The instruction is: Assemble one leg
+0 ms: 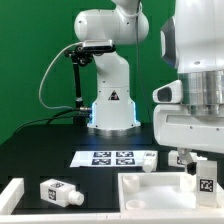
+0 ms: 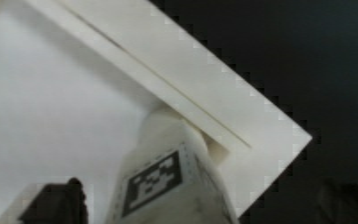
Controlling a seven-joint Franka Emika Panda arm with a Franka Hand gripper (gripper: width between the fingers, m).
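One leg [image 1: 206, 180], a white stubby block with a black-and-white tag, stands upright near a corner of the white rimmed tabletop [image 1: 150, 192]. My gripper [image 1: 203, 160] hangs right over it. In the wrist view the leg [image 2: 167, 180] rises between my two dark fingertips [image 2: 51, 205], and a gap shows on each side of it, so my gripper [image 2: 194, 212] is open around the leg. The tabletop's rim and corner [image 2: 247, 120] lie beyond the leg. A second leg [image 1: 60, 192] lies on the black table at the exterior view's left. A third leg [image 1: 148, 160] sits behind the tabletop.
The marker board [image 1: 108, 158] lies flat in front of the robot base [image 1: 112, 105]. A white bar [image 1: 10, 195] sits at the near left corner of the exterior view. A black stand with a cable [image 1: 78, 80] rises at the back left.
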